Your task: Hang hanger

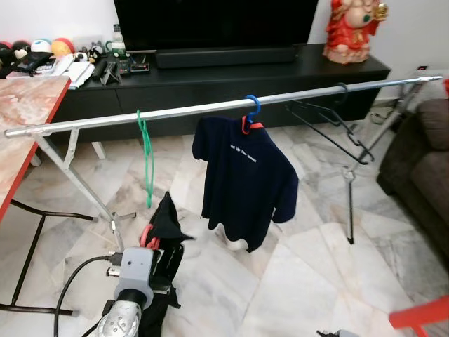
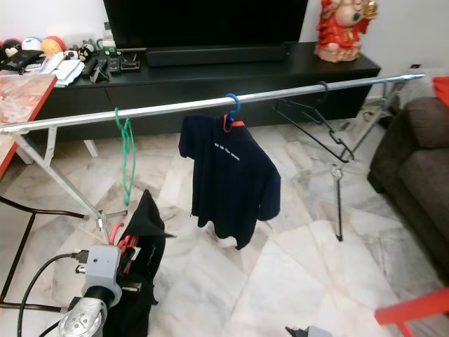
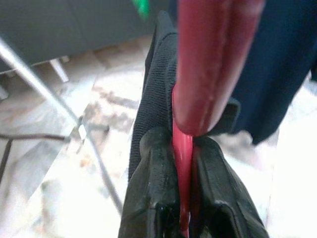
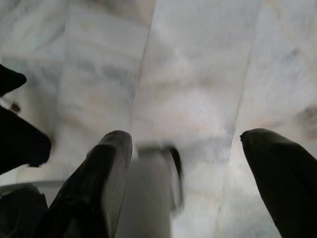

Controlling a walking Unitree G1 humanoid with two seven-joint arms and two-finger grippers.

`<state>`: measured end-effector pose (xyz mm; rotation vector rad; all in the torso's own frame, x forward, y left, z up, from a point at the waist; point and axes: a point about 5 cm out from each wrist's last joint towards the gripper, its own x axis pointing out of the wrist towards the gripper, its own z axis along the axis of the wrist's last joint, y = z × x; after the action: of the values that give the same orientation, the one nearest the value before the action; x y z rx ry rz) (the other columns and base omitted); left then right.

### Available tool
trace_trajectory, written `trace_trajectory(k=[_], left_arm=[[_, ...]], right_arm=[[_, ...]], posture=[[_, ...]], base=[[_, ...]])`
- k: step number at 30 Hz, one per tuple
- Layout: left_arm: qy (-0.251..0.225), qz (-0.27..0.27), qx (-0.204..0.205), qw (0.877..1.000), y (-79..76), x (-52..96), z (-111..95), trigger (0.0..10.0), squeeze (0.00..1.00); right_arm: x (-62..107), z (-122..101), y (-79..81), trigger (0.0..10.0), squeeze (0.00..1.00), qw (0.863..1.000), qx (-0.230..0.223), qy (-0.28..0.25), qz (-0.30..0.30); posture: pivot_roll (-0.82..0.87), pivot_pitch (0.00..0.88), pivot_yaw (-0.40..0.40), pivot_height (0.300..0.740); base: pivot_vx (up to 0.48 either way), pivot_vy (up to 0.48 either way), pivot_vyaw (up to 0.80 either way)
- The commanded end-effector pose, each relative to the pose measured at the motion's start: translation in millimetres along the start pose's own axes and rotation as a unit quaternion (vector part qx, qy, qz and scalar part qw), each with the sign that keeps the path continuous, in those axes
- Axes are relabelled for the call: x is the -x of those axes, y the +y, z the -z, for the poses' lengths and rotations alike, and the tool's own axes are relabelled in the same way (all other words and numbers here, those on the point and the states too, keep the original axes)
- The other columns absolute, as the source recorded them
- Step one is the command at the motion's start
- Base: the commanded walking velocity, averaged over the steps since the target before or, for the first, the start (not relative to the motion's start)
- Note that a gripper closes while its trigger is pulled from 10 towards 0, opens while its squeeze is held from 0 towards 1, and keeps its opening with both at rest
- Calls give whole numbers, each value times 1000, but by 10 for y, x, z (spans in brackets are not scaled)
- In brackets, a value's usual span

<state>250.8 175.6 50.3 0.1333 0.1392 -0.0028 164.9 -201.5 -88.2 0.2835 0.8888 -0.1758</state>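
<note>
A silver clothes rail point(image 1: 210, 107) runs across the room at chest height. On it hang an empty green hanger point(image 1: 146, 158), a navy shirt point(image 1: 242, 179) on a blue-hooked hanger point(image 1: 252, 107), and black hangers point(image 1: 330, 123) further right. Low at the front left, below the rail, my left gripper point(image 1: 156, 246) is shut on a red hanger point(image 3: 208, 64) that carries a black garment point(image 1: 167, 217). Its black fingers point(image 3: 153, 188) pinch the red bar from both sides. My right gripper point(image 4: 187, 144) is open over the marble floor, holding nothing.
The rack's crossed legs point(image 1: 77, 175) stand at left, next to a red-edged table point(image 1: 28, 105). A black TV console point(image 1: 210, 77) lies behind the rail. A dark sofa point(image 1: 421, 154) is at right, and a red object point(image 1: 421, 312) at the bottom right corner.
</note>
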Motion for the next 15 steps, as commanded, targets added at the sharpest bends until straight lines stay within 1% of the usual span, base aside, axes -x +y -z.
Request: trace_trajectory(k=[1, 15], left_arm=[[-15, 5, 5, 1000, -5, 2, -56, 10000, 0], [-8, 18, 11, 1000, -13, -4, -62, 10000, 0]], right_arm=[[9, 31, -19, 10000, 0, 1000, -2, 6, 4], [3, 24, 1, 10000, 0, 1000, -3, 5, 2]], posture=[[-18, 130, 11, 740], [-12, 129, 14, 740]], base=[[0, 0, 0], [0, 0, 0]])
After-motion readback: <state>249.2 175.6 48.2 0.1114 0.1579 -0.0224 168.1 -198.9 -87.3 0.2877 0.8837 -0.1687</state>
